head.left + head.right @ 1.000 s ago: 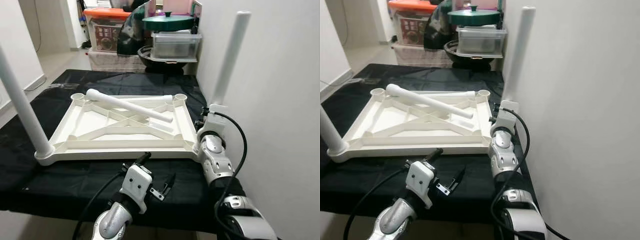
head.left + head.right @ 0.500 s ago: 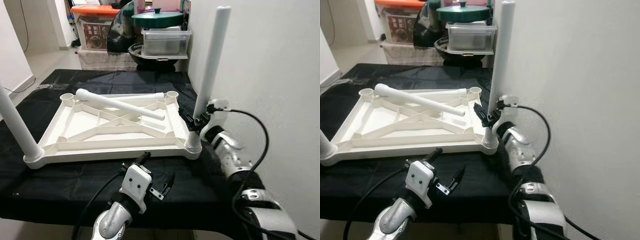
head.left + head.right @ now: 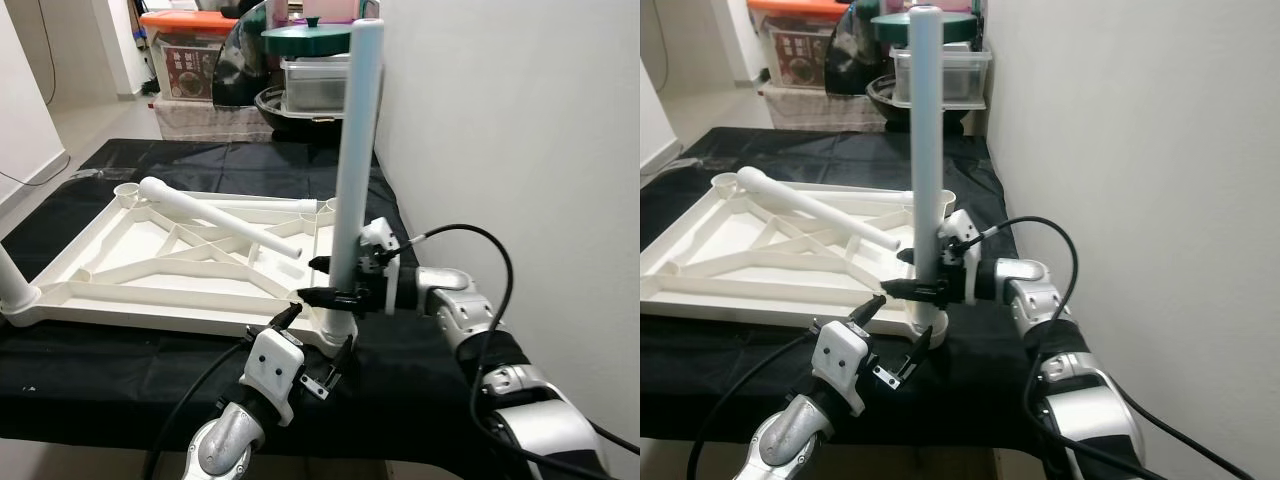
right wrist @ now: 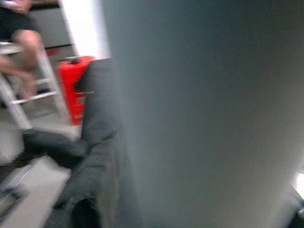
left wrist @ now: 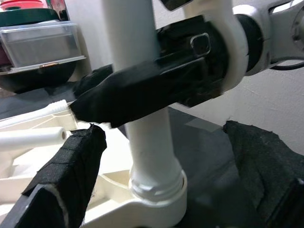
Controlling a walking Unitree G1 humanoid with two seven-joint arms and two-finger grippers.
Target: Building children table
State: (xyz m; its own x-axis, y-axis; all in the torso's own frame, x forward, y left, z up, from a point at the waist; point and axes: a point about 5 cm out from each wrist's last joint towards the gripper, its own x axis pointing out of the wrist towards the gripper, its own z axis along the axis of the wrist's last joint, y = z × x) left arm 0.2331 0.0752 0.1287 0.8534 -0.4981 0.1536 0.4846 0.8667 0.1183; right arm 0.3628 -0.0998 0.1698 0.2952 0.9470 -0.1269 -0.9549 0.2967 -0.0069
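Observation:
The white tabletop lies upside down on a black-covered table. A white leg stands upright in its near right corner socket. My right gripper reaches in from the right and is shut on this leg just above the socket. My left gripper is open close in front of that corner, its padded fingers on either side of the leg's base without touching it. A loose leg lies across the tabletop. Another leg stands at the near left corner.
A white wall runs close along the table's right side. Storage boxes with a green lid and an orange-lidded bin stand behind the table. A person's legs on a stool and a red object are in the right wrist view.
The right gripper has carried the upright leg and the tabletop's near right corner leftward and closer, right up to the left gripper. The leg now stands straighter. The left gripper has stayed put.

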